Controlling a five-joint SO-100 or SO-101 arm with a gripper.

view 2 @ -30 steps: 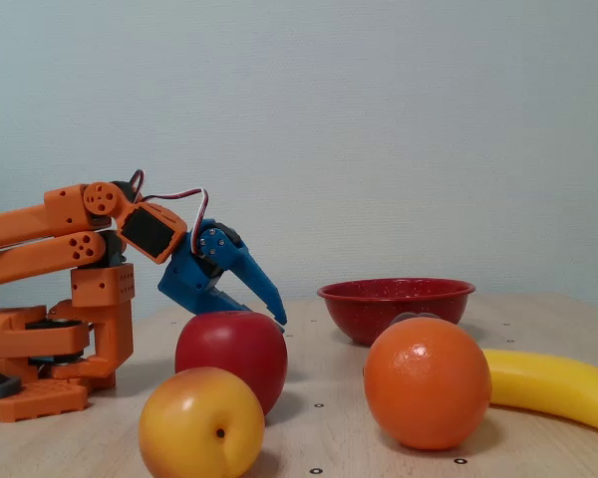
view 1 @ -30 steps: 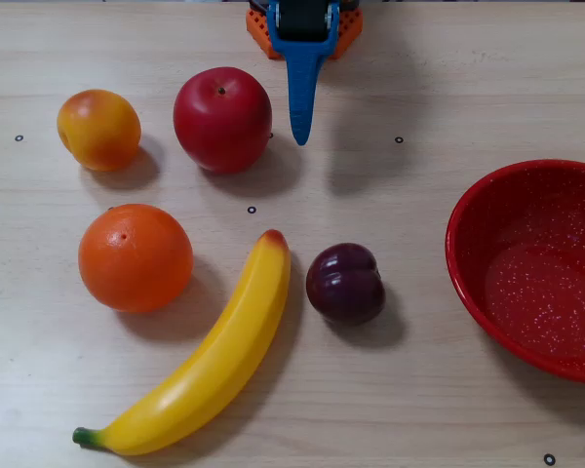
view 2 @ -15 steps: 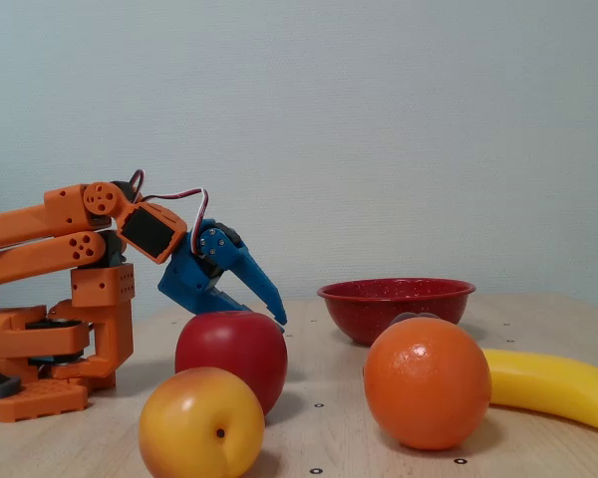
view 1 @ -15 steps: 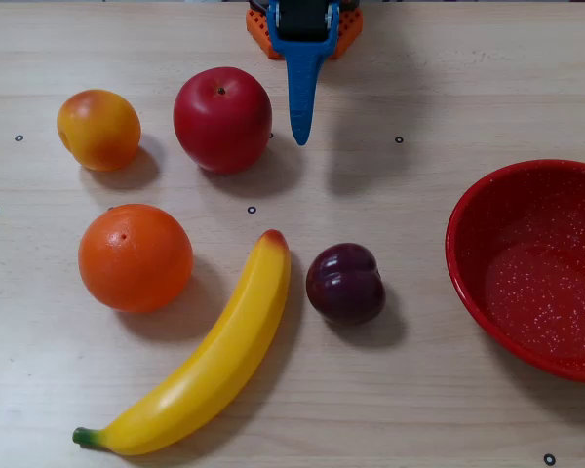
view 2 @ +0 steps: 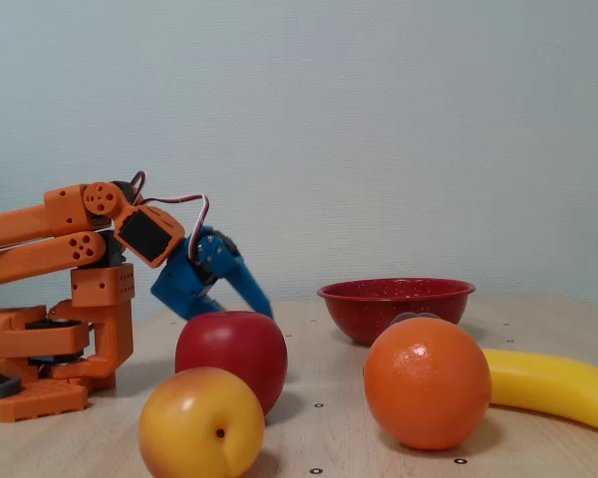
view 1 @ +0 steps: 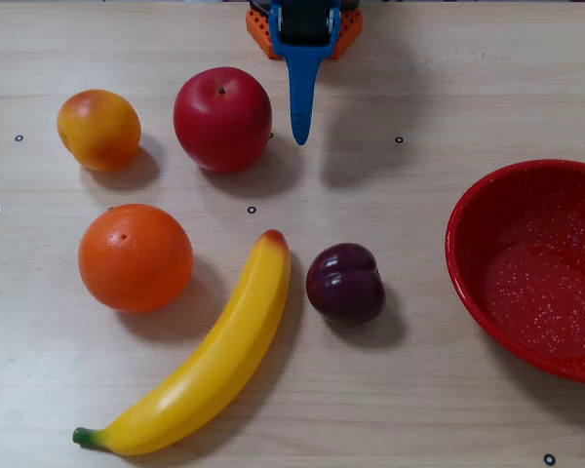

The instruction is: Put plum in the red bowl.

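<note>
1. The light wooden table (view 1: pixel 419 58) holds all the things.
2. The orange robot arm (view 2: pixel 50 249) sits at the far edge of the table in the overhead view. Its blue gripper (view 1: pixel 299 132) hangs in the air just beside the apple and holds nothing. Its two fingers look pressed together into one thin point.
3. The big shiny red bowl with tiny white dots inside (view 1: pixel 487 292) sits at the right edge of the table in the overhead view. Nothing is in it.
4. The long yellow banana (view 1: pixel 210 366) lies slanted near the front edge, between the orange and the plum.
5. The round orange (view 1: pixel 135 256) sits toward the left side.
6. The big red apple (view 1: pixel 221 119) sits near the far edge.
7. The yellow-orange peach (view 1: pixel 98 129) sits left of the apple.
8. The small shiny dark purple plum (view 1: pixel 345 283) rests on the table, just beside the banana's tip and well apart from the bowl and the gripper.
</note>
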